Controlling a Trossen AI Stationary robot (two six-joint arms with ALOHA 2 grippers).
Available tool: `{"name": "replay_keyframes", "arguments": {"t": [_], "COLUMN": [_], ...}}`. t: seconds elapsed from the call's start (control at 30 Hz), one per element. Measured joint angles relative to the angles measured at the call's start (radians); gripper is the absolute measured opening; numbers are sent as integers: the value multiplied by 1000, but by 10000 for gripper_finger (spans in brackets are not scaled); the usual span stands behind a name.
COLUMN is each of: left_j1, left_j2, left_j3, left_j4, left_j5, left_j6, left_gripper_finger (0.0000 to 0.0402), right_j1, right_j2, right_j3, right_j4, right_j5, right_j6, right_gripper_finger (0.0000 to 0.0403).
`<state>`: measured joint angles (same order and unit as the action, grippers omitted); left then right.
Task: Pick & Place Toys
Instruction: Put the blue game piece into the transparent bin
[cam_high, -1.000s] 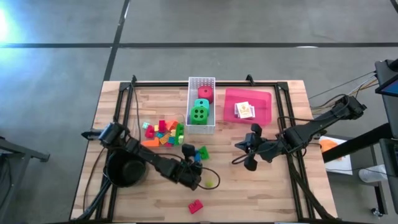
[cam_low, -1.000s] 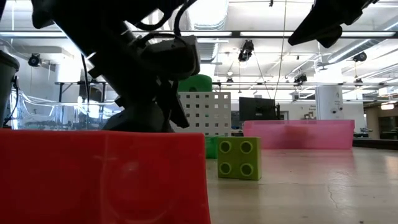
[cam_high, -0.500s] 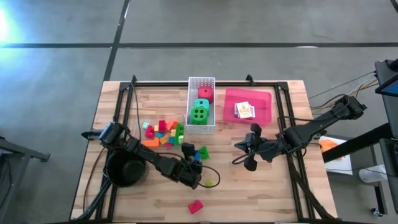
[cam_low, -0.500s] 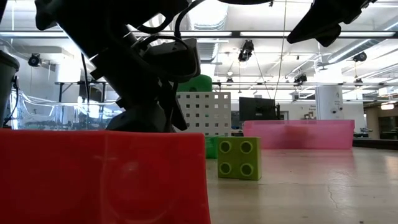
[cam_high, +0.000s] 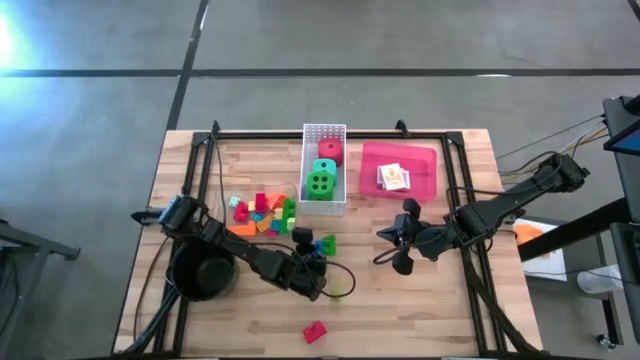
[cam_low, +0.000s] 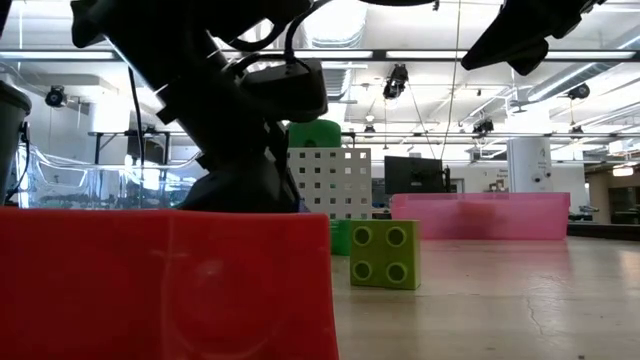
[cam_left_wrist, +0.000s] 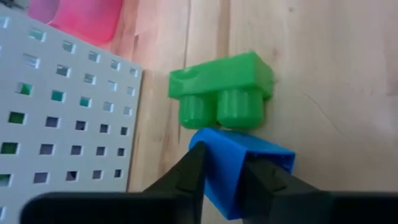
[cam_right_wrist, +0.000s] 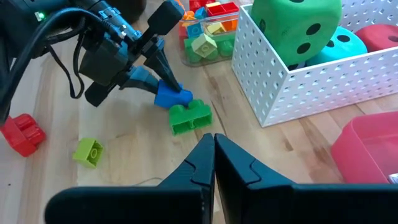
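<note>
Now the left end effector (cam_right_wrist: 163, 87) is low over the middle of the table (cam_high: 420, 310), its fingers (cam_left_wrist: 193, 168) pinching a blue brick (cam_left_wrist: 245, 168). That brick touches a green brick (cam_left_wrist: 221, 93) lying on the wood just beside it, near the basket (cam_high: 324, 200). The right wrist view shows the same pair, the blue brick (cam_right_wrist: 168, 96) in the dark fingers and the green brick (cam_right_wrist: 191, 116) against it.

Left of them sits a heap of bricks (cam_high: 262, 214) in mixed colours. A lime brick (cam_high: 338, 292) lies just right of the left arm's wrist, and a red brick (cam_high: 314, 331) lies alone near the table's near edge. The basket holds a green die (cam_high: 320, 183), a teal die (cam_high: 325, 165) and a red die (cam_high: 330, 151). Right of it a pink tray (cam_high: 425, 185) holds a card pack (cam_high: 394, 177). A black pot (cam_high: 200, 275) stands at the left side of the table.

The right end effector (cam_high: 397, 243) waits above the table right of centre, near the tray, its fingers (cam_right_wrist: 205, 165) pressed together on nothing.
</note>
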<state>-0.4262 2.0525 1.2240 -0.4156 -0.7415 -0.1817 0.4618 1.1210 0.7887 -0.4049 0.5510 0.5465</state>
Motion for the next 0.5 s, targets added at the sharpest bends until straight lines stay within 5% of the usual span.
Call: {"name": "replay_keyframes", "arguments": {"t": [0.2, 0.5], "left_j1": [3, -1], "left_j2": [-3, -34], "left_j3": [4, 8], "left_j4": [5, -9], "left_j5": [4, 51], "left_j6": [-11, -13], "left_gripper_finger": [15, 10], "right_j1": [0, 1], "right_j2": [0, 0], "right_j3": [0, 0], "right_j4": [0, 0], "right_j5": [0, 0], "right_j6": [0, -6], "right_gripper_finger": [8, 8]}}
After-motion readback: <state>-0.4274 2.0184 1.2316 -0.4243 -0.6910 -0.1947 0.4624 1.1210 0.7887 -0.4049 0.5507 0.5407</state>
